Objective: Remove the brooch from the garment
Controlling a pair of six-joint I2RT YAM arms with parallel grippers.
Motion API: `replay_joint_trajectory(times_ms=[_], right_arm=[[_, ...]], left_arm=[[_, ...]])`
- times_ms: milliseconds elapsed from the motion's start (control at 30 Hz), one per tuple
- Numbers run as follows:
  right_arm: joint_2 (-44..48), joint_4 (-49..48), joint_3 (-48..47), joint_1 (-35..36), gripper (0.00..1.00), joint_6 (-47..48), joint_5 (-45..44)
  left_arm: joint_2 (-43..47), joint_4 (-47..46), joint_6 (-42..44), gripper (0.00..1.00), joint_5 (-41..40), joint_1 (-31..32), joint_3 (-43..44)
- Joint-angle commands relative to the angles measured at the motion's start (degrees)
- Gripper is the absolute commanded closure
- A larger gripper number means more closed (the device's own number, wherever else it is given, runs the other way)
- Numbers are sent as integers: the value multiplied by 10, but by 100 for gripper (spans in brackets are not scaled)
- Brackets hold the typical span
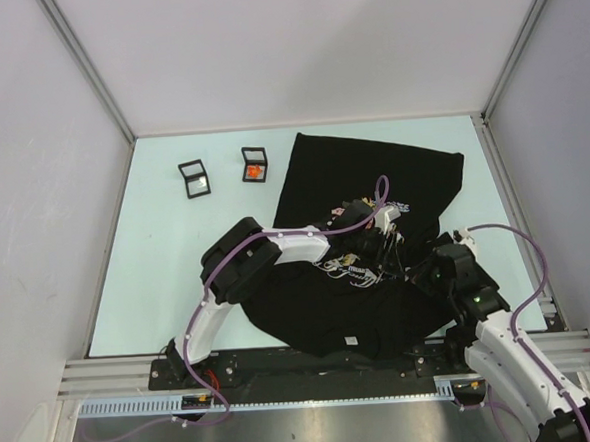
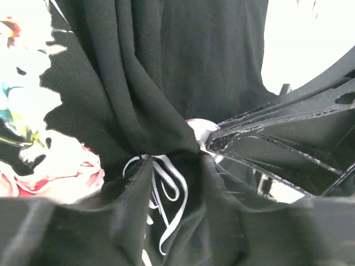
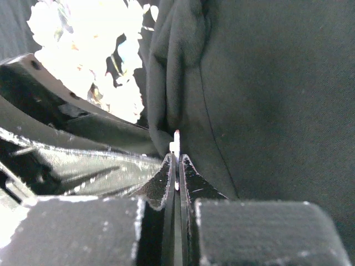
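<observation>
The black garment [image 1: 372, 171] lies spread on the table, its rose print and white lettering bunched up between the two grippers. My left gripper [image 1: 368, 239] is partly open at a fold of the garment [image 2: 211, 55] by the white lettering [image 2: 172, 183]. My right gripper [image 1: 403, 259] comes in from the right. In the right wrist view its jaws [image 3: 177, 160] are shut on a thin white piece, the brooch [image 3: 176, 138], which sticks out of the black cloth [image 3: 266, 83]. The brooch also shows small and pale at the right gripper's tips in the left wrist view [image 2: 201, 128].
Two small black-framed boxes stand at the back left of the pale table [image 1: 159, 289]: one [image 1: 194, 178] with a clear pane, one [image 1: 255, 165] holding something orange. Grey walls close the table in at back and sides.
</observation>
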State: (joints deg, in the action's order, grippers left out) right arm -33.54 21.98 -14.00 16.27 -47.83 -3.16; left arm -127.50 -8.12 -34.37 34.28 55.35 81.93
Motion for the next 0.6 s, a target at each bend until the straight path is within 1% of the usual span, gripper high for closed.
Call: replay_joint_trajectory(times_ms=[0,133,200,367,433,500,567], right_arm=[[44,-16,12,-3,100,11,-23],[94,-27,40,-3,100,9,-23],[122,-25,46,-3,100,9,-24],[135,-26,48,-3,100,15,-23],[133,-27,48,-3,100,14,-20],[134,-28,49,-3,100,15,-19],[139,-28,49,-3,100,15,-14]], left_arm=[[32,-16,-3,50,21,-2,3],[10,-17,-18,46,42,-4,15],[5,-24,-25,42,47,-6,12],[-5,-69,-61,39,80,-10,3],[-11,-73,-69,40,83,-12,7],[-16,-83,-82,44,85,-16,-1],[-18,-114,-106,48,88,-21,-10]])
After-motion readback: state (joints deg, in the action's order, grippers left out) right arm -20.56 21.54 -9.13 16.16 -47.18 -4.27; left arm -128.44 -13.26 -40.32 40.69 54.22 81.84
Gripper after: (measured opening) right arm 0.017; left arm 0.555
